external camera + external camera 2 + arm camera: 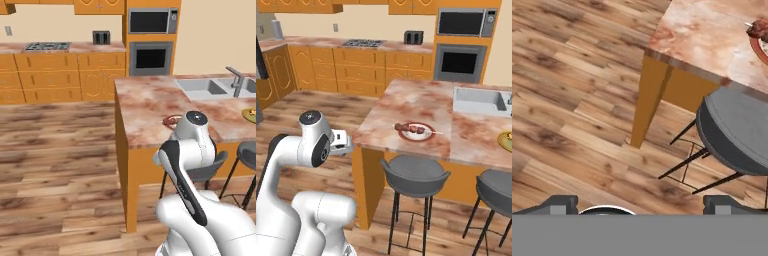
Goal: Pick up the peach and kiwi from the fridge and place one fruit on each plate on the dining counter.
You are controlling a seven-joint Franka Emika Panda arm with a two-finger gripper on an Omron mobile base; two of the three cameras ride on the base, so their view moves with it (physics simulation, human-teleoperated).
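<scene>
Wood floor [572, 100] on the left, pincer [639, 202] hanging over it w/ tips spread wide, nothing between them. Moving right: tabletop [416, 107] corner, grey stool [737, 130] tucked under. Red plate [416, 131] sits near the edge, already carrying a skewer [415, 129]. Further right, sink [478, 101], then yellow plate [505, 140] at frame edge. Peach, kiwi & fridge aren't anywhere to be seen, so can't place them. Risk, I'd say: arm's above the stool seat and tabletop; a swing down could clip seat or tabletop corner.
</scene>
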